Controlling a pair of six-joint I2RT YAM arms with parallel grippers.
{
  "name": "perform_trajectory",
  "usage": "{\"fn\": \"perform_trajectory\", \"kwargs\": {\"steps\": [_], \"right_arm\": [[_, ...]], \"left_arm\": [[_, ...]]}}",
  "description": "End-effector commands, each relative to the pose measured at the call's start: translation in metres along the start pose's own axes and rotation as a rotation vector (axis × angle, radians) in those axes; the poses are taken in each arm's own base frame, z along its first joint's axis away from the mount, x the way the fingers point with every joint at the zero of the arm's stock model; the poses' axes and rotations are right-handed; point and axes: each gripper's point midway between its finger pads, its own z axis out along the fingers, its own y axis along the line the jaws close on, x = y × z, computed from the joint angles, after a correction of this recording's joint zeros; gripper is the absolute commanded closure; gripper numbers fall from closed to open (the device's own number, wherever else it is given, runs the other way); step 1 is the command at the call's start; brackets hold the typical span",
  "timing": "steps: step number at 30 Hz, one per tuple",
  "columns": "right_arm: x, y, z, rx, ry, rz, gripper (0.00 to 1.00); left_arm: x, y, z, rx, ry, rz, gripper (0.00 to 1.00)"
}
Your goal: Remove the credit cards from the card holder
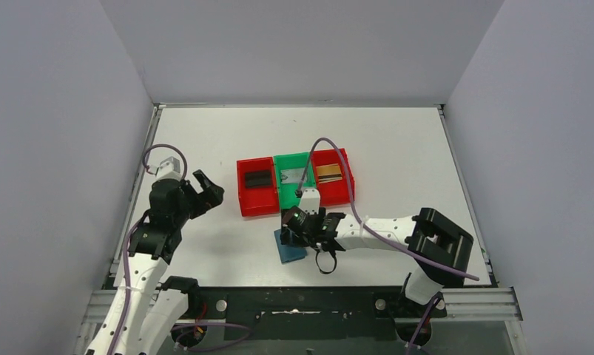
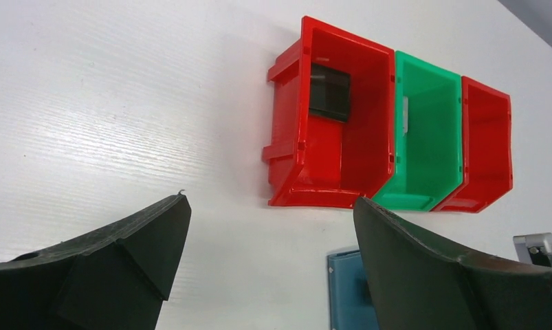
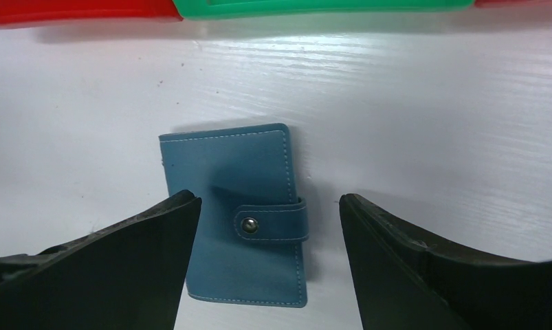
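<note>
The teal card holder (image 3: 235, 206) lies closed on the table with its snap tab fastened. It also shows in the top view (image 1: 288, 250) and as a corner in the left wrist view (image 2: 345, 289). My right gripper (image 3: 267, 201) hangs open above it, jaws either side, touching nothing; it also shows in the top view (image 1: 308, 235). A black card (image 1: 257, 178) lies in the left red bin, a silver-grey card (image 1: 292, 176) in the green bin and a gold-brown card (image 1: 328, 172) in the right red bin. My left gripper (image 1: 205, 194) is open and empty, left of the bins.
Three joined bins stand at mid-table: the left red bin (image 1: 242, 191), the green bin (image 1: 278, 194) and the right red bin (image 1: 348, 181). In the left wrist view the left red bin (image 2: 286, 137) holds the black card (image 2: 329, 93). Grey walls enclose the table.
</note>
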Motion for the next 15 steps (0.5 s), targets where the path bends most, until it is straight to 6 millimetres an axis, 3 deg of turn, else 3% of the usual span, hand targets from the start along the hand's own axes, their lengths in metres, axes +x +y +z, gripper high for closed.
{"fn": "perform_trajectory", "kwargs": {"steps": [1, 7, 12, 15], "right_arm": [[-0.01, 0.024, -0.002, 0.002, -0.044, -0.002, 0.26], [0.009, 0.013, 0.008, 0.107, -0.009, -0.036, 0.41], [0.009, 0.007, 0.005, 0.135, -0.016, -0.041, 0.56], [0.007, 0.011, 0.002, 0.119, -0.024, -0.045, 0.72]], "left_arm": [[-0.015, -0.003, -0.006, -0.002, -0.07, -0.016, 0.1], [-0.009, -0.006, 0.0, 0.016, -0.03, -0.007, 0.12], [-0.004, -0.008, 0.003, 0.023, -0.007, -0.001, 0.13], [0.003, -0.006, 0.007, 0.026, 0.014, 0.002, 0.14]]}}
